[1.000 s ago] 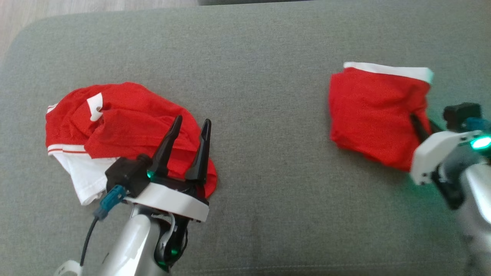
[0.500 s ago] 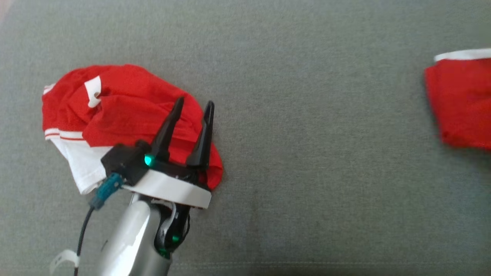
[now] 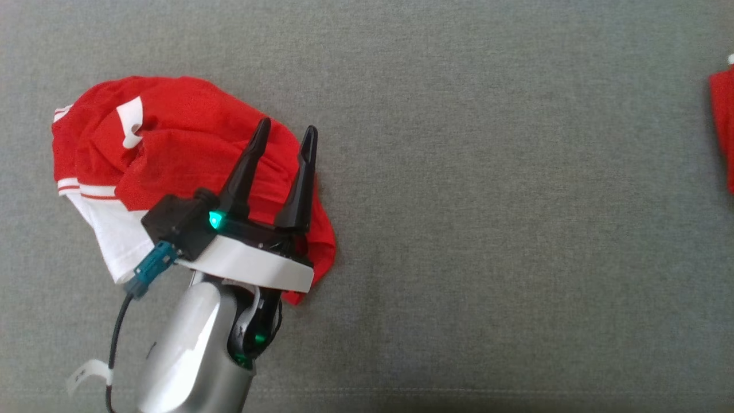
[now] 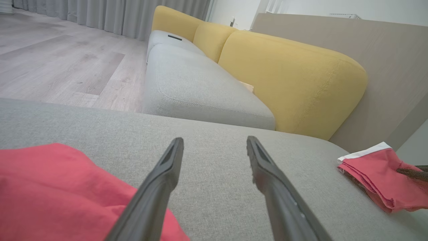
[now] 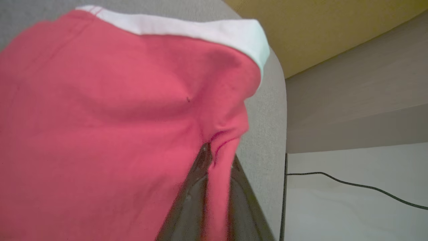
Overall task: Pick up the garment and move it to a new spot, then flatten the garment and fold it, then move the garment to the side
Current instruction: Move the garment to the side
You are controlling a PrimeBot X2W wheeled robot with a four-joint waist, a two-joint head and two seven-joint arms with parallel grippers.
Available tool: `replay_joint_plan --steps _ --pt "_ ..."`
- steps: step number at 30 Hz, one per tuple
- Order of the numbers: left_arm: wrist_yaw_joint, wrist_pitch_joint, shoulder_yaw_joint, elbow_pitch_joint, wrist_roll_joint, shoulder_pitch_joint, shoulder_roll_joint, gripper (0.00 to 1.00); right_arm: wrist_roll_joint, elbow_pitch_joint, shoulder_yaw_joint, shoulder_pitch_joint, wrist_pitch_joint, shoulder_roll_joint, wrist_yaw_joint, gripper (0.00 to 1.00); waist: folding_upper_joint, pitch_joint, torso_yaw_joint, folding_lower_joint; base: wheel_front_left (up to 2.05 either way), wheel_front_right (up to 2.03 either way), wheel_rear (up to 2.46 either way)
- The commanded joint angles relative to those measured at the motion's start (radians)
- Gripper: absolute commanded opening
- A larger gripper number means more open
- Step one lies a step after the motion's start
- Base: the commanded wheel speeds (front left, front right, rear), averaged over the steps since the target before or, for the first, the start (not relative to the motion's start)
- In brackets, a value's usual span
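Note:
A folded red garment [image 3: 721,126] with a white band lies at the far right edge of the head view and shows in the left wrist view [image 4: 378,174]. My right gripper [image 5: 214,157] is shut on a fold at that garment's [image 5: 100,117] edge, near the cushion's corner. A crumpled red and white garment [image 3: 172,149] lies at the left. My left gripper [image 3: 287,126] hovers over its right part, open with nothing between its fingers [image 4: 214,140]. The crumpled cloth [image 4: 50,187] sits to the lower left of those fingers.
Both garments lie on a wide grey cushion [image 3: 487,229]. Beyond it are another grey cushion [image 4: 194,90], yellow backrests [image 4: 291,73] and wood floor [image 4: 60,67]. The cushion's edge [image 5: 267,140] drops to a pale floor with a black cable [image 5: 351,184].
The right gripper has carried the folded garment to the picture's right edge and the right arm has left the view. The left gripper stays open over the crumpled garment.

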Motion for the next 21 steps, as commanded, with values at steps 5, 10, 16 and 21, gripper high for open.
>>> replay_joint_plan --steps 5,10,16,21 --pt "-0.006 -0.009 0.032 -0.026 0.006 -0.016 0.007 1.00 -0.050 -0.017 -0.078 -0.002 -0.034 0.038 -0.001 1.00 0.0000 -0.040 -0.015 -0.0002 0.00 0.00 0.00" --pt "-0.005 -0.009 0.044 -0.021 0.010 0.007 0.007 1.00 -0.099 -0.053 -0.129 0.002 -0.053 0.129 -0.001 1.00 0.0000 -0.101 -0.032 -0.0002 0.00 0.00 0.00" --pt "-0.001 -0.009 0.070 -0.019 0.018 0.051 0.007 1.00 -0.112 -0.173 -0.201 0.027 -0.166 0.310 -0.001 1.00 0.0000 -0.192 -0.050 -0.0002 0.00 0.00 0.00" --pt "0.002 -0.009 0.103 -0.019 0.029 0.097 0.007 1.00 -0.090 -0.295 -0.247 0.098 -0.290 0.484 -0.001 1.00 0.0000 -0.263 -0.059 -0.0002 0.00 0.00 0.00"
